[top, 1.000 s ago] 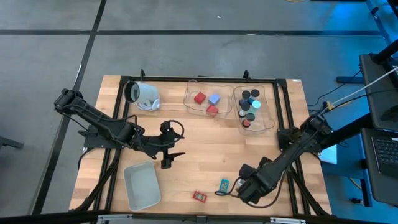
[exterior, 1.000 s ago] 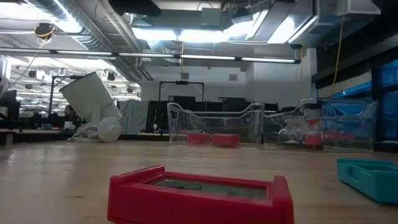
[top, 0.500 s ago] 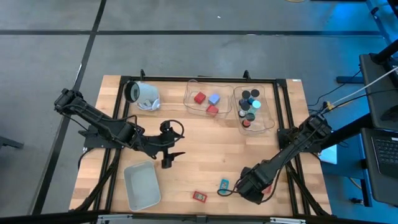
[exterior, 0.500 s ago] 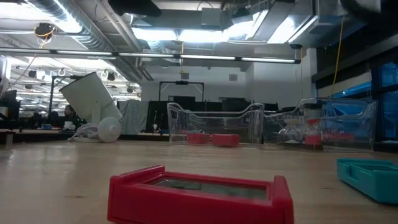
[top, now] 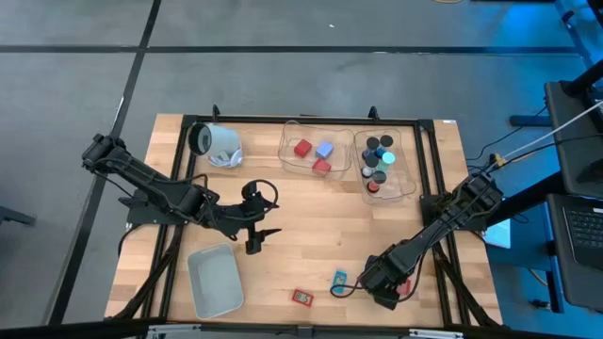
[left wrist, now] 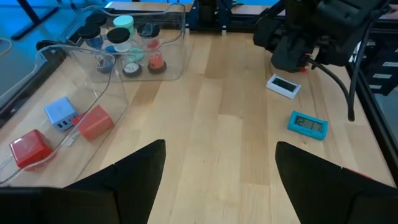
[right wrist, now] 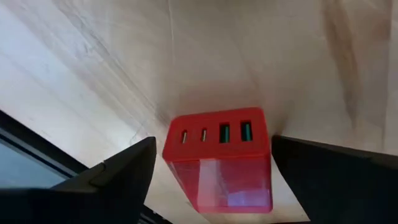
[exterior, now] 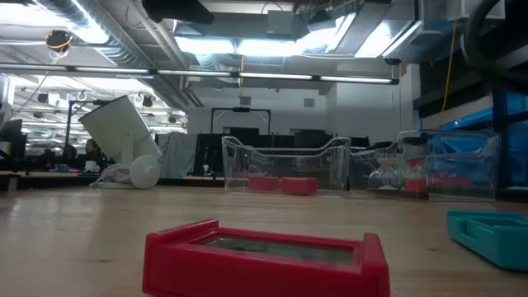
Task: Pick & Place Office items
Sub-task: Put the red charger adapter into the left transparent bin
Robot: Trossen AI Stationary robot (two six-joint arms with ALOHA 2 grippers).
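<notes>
Red USB chargers: two in bin

ceiling strip lights are glaring bright in the low view, leaving the near red timer looking dim and soft. blue light is tinting the high view's right edge.

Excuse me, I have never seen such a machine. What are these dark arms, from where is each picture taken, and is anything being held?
This is a robot with two arms at a wooden table. One picture looks down from above, one looks level across the tabletop, two come from wrist cameras. The left gripper waits open near the middle. The right gripper is open, its fingers either side of a red USB charger on the table; nothing is gripped yet. A red timer and a teal timer lie beside it. Two clear bins hold USB chargers and small cylinders.
</notes>
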